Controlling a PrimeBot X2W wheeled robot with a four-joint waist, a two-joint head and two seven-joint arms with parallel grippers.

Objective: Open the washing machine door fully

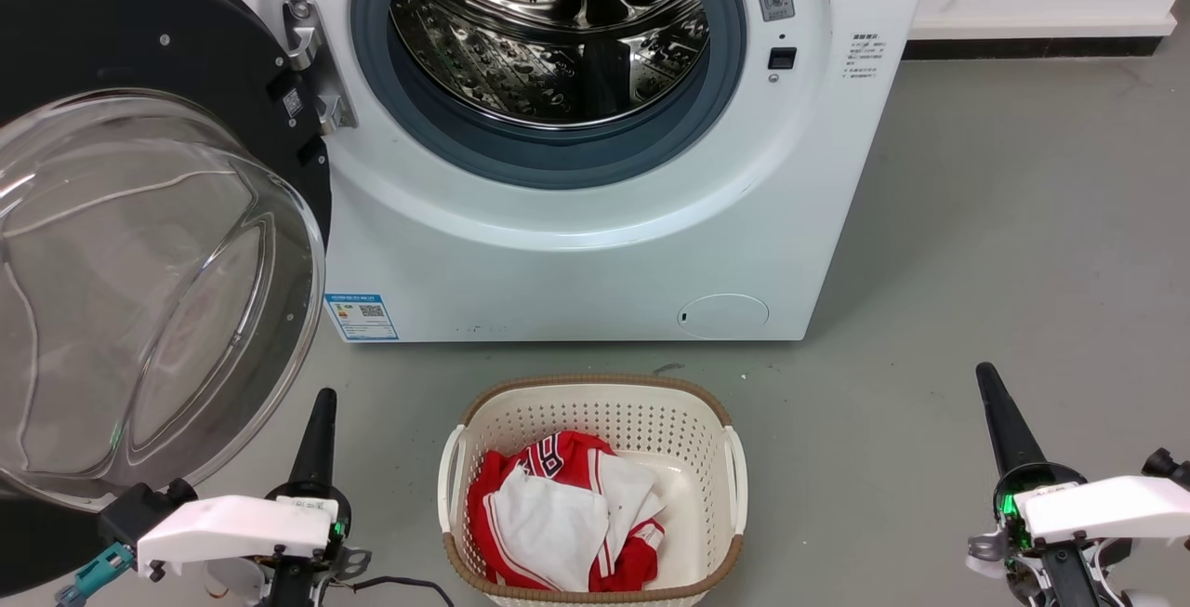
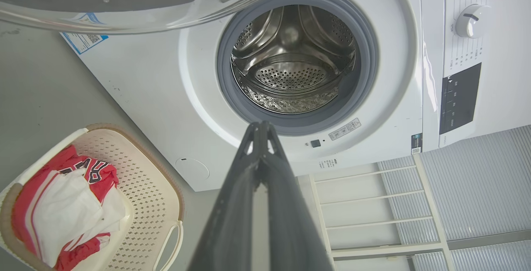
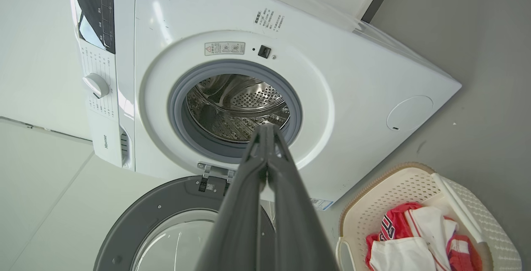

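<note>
The head camera looks forward and down from close on the washing machine (image 1: 595, 263) front, with the laundry basket (image 1: 604, 421) below. The left wrist camera sights along the left gripper (image 2: 261, 126), the right along the right gripper (image 3: 265, 129), both rolled sideways, taking in the whole front. All three share the steel drum (image 1: 548, 40) and basket.

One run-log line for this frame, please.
washing machine door: open wide, drum exposed | left hand: shut, empty, off door | right hand: shut, empty

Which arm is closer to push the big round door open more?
Probably left. The left gripper sits right beside the washing machine door; the right gripper is far off, beyond the basket.
</note>
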